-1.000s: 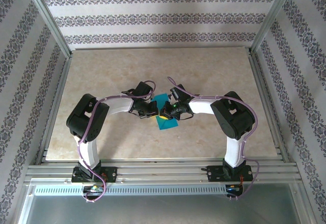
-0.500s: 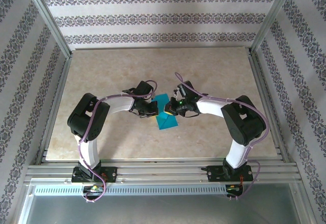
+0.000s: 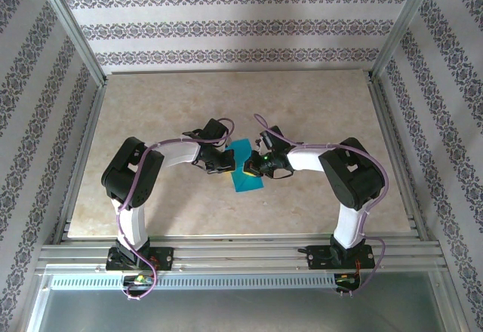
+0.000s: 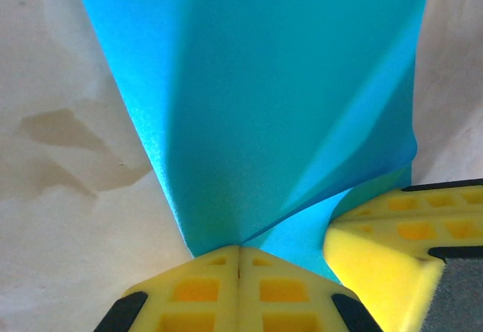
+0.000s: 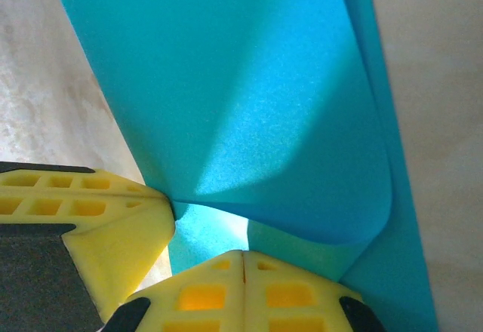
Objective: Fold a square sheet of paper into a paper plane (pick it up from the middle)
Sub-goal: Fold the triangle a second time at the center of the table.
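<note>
Sheet status: square sheet of paper [image 3: 249, 182] lies mid-table [image 3: 317, 113], partly folded, between both arms. Left fingers [image 4: 196, 290] are pressed together, pinching its edge, and right fingers [image 5: 204, 294] are shut on top of the sheet. Versus half a second ago, right elbow swung slightly inward; sheet unmoved.

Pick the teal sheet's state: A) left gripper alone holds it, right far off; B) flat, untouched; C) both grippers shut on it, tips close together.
C: the left gripper and the right gripper each sit shut on the square sheet of paper, and each wrist view has the other gripper's yellow tip right beside.
</note>
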Motion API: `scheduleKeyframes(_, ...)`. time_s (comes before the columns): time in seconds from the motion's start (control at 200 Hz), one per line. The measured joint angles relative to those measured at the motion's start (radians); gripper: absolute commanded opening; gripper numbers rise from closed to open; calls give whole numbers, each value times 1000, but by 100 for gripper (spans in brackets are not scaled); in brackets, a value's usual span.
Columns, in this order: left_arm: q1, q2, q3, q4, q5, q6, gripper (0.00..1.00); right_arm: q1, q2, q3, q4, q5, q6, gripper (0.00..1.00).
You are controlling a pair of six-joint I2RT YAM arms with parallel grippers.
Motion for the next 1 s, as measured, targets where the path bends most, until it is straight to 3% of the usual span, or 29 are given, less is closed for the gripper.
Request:
scheduleKeyframes(0.29, 0, 25, 63, -72, -4, 41, 0, 0, -8, -35, 58, -3, 36, 3)
scheduleKeyframes(0.44, -2, 27, 93, -79, -2, 42, 5, 5, -24, -61, 95, 31, 103, 3)
scheduleKeyframes(0.754, -16, -149, -87, 35, 31, -104, 8, 29, -56, -119, 188, 138, 251, 3)
scheduleKeyframes(0.999, -77, -136, -116, 62, 55, -179, 6, 29, -56, -127, 228, 193, 290, 3)
